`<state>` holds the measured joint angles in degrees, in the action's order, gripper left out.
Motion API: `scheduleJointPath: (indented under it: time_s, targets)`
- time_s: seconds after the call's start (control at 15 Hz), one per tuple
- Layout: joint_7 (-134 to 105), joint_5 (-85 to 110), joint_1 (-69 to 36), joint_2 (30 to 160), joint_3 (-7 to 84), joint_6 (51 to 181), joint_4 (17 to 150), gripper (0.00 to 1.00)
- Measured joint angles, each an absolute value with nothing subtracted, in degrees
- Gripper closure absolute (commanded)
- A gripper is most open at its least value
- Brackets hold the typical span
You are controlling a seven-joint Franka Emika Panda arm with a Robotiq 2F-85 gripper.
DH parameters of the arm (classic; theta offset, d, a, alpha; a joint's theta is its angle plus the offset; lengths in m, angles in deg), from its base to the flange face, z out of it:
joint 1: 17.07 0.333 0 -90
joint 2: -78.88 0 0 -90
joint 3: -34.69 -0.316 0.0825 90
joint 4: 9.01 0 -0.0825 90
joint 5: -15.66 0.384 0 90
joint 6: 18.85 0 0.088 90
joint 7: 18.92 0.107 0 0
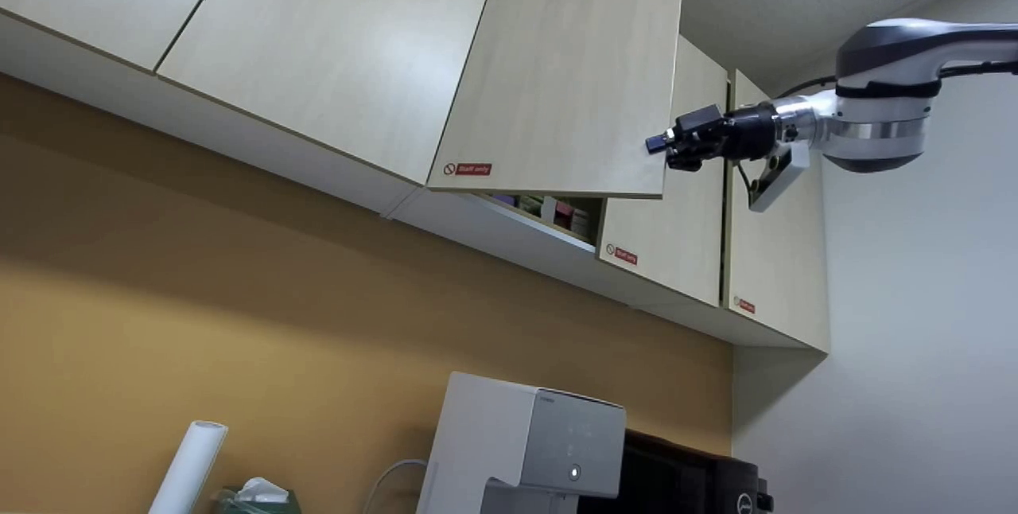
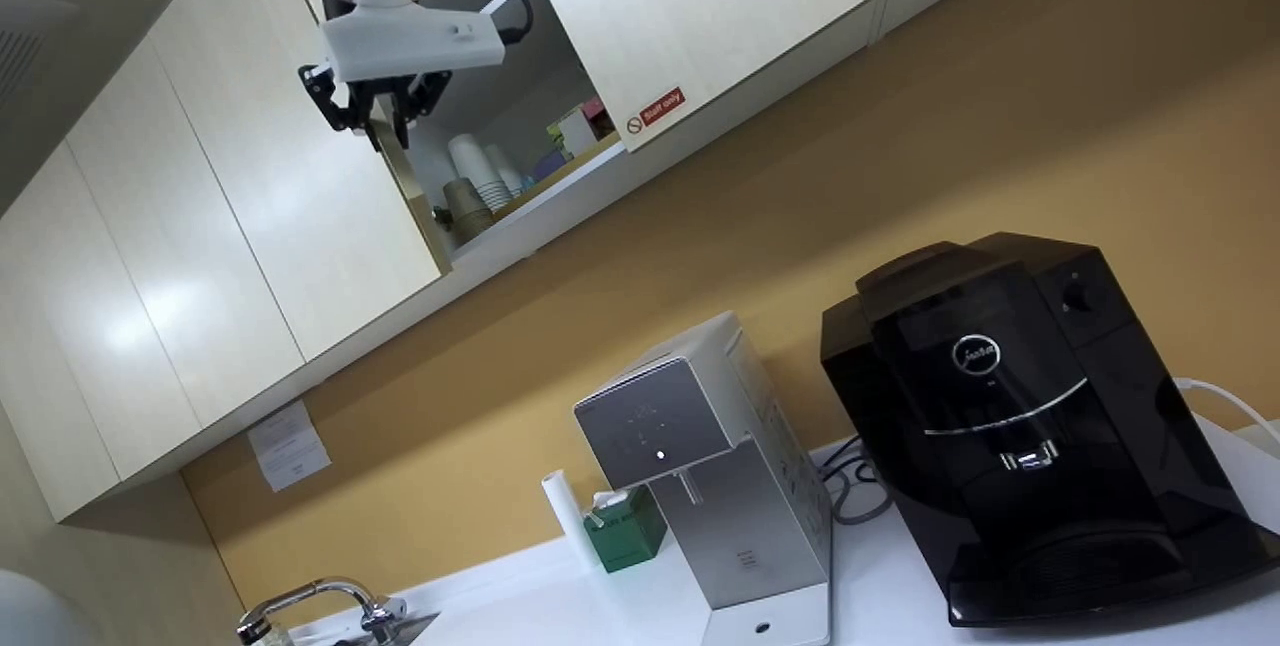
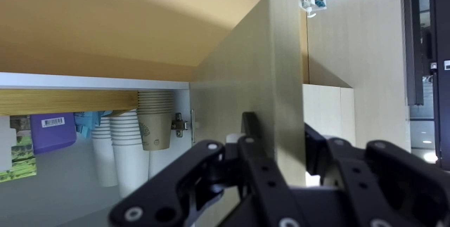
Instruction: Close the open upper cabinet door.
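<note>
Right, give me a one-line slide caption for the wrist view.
Gripper clamped onto the edge of the open upper cabinet door; stacked cups and a purple package inside the cabinet.

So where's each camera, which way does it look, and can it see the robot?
An exterior view: below the cabinets, looking up at the open door; arm and end effector show.
An exterior view: also below, tilted, looking across the counter and up into the cupboard; arm and end effector at top.
Wrist view: on the arm, upside down, looking past black fingers at cups.
Both exterior views share the coffee machine.
</note>
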<state>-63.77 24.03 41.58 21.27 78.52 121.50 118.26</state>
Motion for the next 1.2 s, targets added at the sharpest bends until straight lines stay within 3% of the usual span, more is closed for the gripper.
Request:
scheduleJointPath:
  time_s: [0.2,0.27,0.93,1.2]
  targets:
    - [-64.1,24.3,41.7,21.4,78.8,121.0,117.8,0.74]
    - [-64.2,24.3,41.7,21.5,78.8,121.0,117.8,0.93]
    - [-70.0,26.5,42.6,22.2,81.9,121.8,116.0,0.93]
    - [-73.6,28.0,46.6,22.2,85.5,116.2,111.6,0.93]
